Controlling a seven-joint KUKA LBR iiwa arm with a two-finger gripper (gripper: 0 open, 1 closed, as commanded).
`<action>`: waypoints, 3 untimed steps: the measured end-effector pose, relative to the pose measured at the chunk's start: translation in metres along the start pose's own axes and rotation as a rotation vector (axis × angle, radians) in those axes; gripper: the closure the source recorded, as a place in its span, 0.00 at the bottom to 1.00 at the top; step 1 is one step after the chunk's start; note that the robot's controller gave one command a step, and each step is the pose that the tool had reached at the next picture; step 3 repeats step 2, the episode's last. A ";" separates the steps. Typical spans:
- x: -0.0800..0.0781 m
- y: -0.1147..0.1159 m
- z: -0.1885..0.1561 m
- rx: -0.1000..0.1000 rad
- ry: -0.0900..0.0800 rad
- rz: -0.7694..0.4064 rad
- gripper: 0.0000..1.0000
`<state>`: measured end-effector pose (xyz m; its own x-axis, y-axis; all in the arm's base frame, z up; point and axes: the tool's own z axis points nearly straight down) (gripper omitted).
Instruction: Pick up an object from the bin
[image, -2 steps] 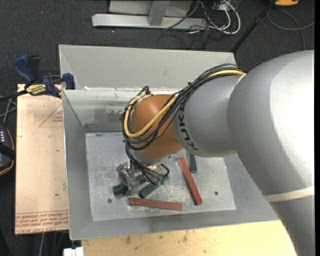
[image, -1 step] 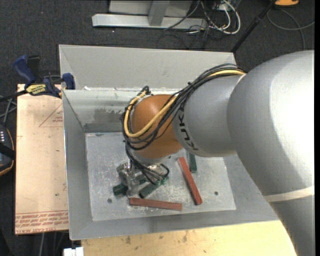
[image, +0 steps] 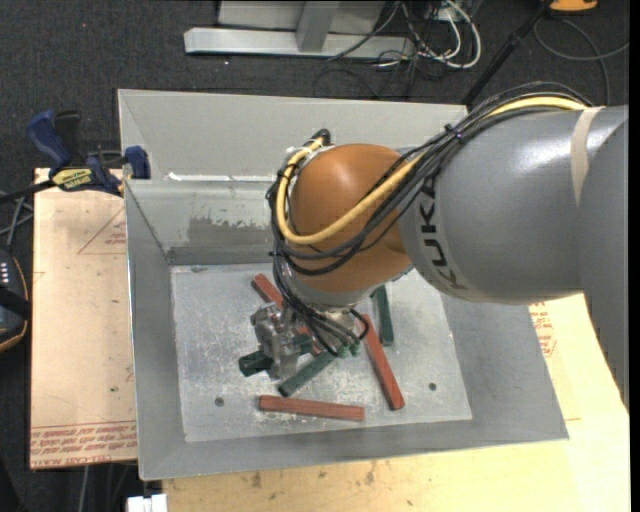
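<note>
Gripper (image: 282, 338) set low among sticks in the grey bin (image: 150, 330).
Nearest the camera, in front of the gripper, a red-brown stick (image: 310, 407) lies flat, with bare floor to the left as far as the wall. A dark green stick (image: 308, 373) lies right at the gripper. The arm (image: 520, 220) reaches in from the right, its orange wrist cover (image: 345, 215) above the gripper; open or closed cannot be told. Arm lettering (image: 432, 235): "KUKA".

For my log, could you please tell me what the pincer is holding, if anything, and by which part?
It cannot be told: the pincer is down among dark green sticks in the middle of the bin.
</note>
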<state>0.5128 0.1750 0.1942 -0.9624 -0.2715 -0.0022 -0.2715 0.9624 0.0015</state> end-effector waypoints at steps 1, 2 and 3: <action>0.000 0.000 0.000 0.000 0.000 0.000 1.00; 0.010 -0.012 -0.035 0.000 0.006 -0.076 1.00; 0.010 -0.012 -0.035 0.000 0.006 -0.076 1.00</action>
